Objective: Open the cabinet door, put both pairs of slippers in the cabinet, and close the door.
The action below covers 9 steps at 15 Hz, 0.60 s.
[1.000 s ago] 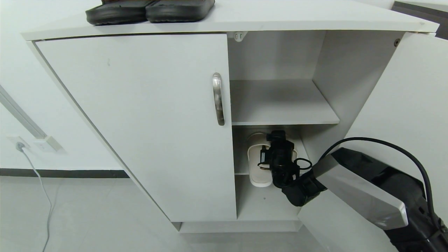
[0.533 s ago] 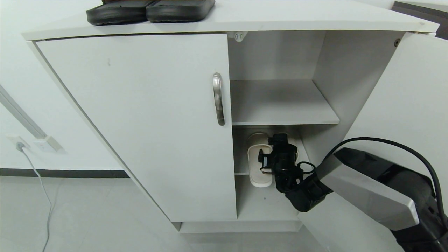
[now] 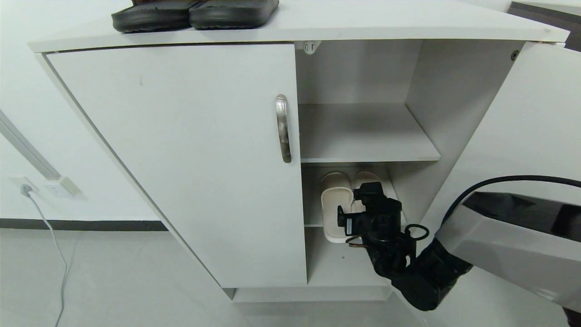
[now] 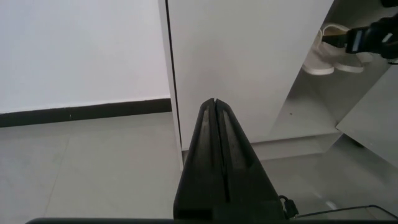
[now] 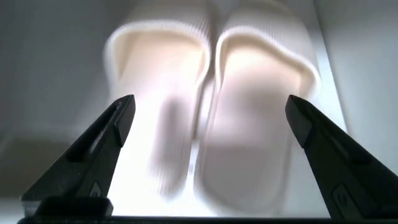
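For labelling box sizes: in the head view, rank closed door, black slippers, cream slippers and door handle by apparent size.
1. closed door
2. black slippers, cropped at top
3. cream slippers, partly hidden
4. door handle

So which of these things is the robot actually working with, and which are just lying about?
Job in hand:
cream slippers on a lower shelf
black slippers on top of the cabinet
open right door
right gripper, open, facing the cream pair

Lying about:
wall socket
white cable
closed left door
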### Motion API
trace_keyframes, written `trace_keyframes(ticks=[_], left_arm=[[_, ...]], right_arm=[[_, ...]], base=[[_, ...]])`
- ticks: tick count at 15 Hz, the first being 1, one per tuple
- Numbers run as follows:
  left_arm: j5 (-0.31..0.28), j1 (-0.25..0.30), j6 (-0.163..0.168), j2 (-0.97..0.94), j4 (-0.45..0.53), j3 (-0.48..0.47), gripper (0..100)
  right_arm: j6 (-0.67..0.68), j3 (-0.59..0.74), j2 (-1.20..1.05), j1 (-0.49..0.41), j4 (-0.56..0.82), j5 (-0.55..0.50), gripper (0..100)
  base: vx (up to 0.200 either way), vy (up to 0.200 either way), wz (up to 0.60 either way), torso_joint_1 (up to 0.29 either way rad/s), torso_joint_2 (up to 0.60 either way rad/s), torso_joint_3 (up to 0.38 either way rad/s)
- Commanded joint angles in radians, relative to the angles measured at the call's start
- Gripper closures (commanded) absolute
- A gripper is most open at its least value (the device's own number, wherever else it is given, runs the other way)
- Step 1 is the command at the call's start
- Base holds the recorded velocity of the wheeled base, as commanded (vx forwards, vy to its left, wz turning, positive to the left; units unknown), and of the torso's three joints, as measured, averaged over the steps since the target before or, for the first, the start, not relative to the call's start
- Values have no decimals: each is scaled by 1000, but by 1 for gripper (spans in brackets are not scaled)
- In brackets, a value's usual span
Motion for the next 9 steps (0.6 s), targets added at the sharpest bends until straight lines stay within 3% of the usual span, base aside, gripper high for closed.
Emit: trace_keyframes(ticks=[1, 3, 8, 9], left_arm=[[0, 0, 0, 1, 0, 0, 100], [0, 2, -2, 1, 0, 0, 100], [0, 0, -2, 1, 0, 0, 100], [0, 0, -2, 1, 0, 0, 100]], right_arm=[[0, 208, -177, 74, -41, 1, 0], [6, 315, -269, 120, -61, 24, 0], [6, 330, -269, 134, -64, 32, 0], [6, 330, -269, 135, -64, 34, 0]], base=[[0, 0, 0, 0, 0, 0], [0, 0, 0, 0, 0, 0], [0, 0, 0, 0, 0, 0], [-200, 0, 0, 2, -2, 2]])
